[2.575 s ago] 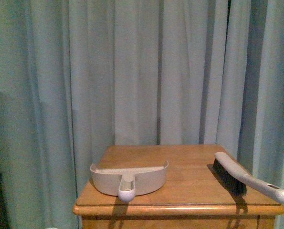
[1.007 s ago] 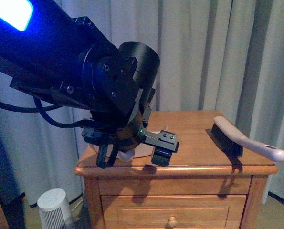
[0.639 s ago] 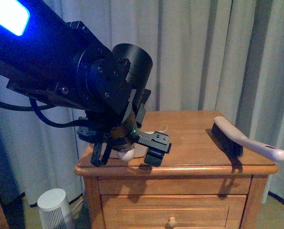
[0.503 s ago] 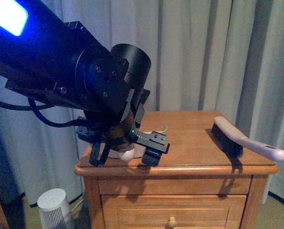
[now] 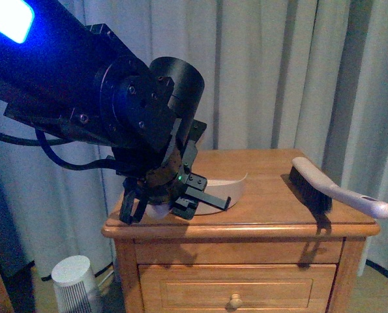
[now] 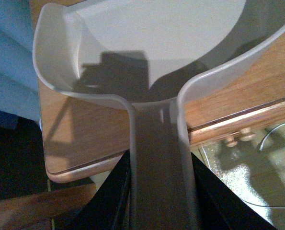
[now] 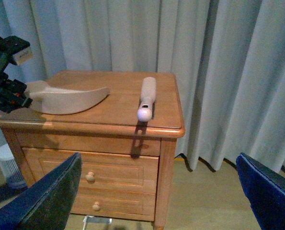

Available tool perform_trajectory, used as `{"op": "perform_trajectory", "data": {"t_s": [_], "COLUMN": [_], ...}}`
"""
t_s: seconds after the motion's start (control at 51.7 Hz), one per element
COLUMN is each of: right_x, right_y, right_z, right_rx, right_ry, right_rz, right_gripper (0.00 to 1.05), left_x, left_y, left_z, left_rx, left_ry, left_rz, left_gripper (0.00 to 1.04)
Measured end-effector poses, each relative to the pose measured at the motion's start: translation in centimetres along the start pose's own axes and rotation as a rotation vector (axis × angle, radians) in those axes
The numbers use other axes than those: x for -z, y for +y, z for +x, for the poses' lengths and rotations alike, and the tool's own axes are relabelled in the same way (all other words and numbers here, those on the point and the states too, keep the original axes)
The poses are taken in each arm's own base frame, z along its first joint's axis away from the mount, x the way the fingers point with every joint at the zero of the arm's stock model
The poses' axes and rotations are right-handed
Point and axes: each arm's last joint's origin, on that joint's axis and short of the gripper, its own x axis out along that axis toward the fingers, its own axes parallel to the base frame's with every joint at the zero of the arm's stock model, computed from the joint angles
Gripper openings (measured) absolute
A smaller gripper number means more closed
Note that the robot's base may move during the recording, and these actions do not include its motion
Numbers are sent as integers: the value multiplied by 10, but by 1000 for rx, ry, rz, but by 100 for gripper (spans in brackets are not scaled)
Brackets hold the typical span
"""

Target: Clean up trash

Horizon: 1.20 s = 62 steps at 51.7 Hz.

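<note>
Wooden nightstand, left jaws clamped on dustpan

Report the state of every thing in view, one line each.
Dustpan: on the nightstand, handle gripped, nothing seen inside.
Left gripper: fingers shut on the dustpan handle.
Brush: lying on the nightstand, free of both grippers.
Right gripper: open, empty, away from the nightstand.
Drawers: shut.
</note>
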Motion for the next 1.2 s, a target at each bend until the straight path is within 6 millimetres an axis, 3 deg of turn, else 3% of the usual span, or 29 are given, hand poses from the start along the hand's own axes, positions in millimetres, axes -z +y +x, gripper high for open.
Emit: {"op": "perform_trajectory", "data": {"t_s": [0.174,0.29,0.445,0.639,0.91,1.045,1.2], "right_x": [0,0,0,0,0,0,0], "right_y": [0,0,0,0,0,0,0], "right_z": [0,0,0,0,0,0,0], "right_rx": [0,0,0,0,0,0,0], "right_ry": [0,0,0,0,0,0,0], "right_rz": [0,0,0,0,0,0,0], "right_gripper": [97,97,97,97,97,97,97], "left_x": [-1,-8,-31,-29,3,32,64], "left_y": [9,21,59,91,130,142,150], "left_z": [-9,-25,-79,-144,-232,-256,-266], "left_rx": [13,3,-24,-79,-157,-186,-213], "left_ry": [-32,-110,-337,-592,-836,-870,-851], "left_rz": [-15,-30,-82,-45,-32,-50,-66], "left_gripper": [30,29,29,29,29,29,29]}}
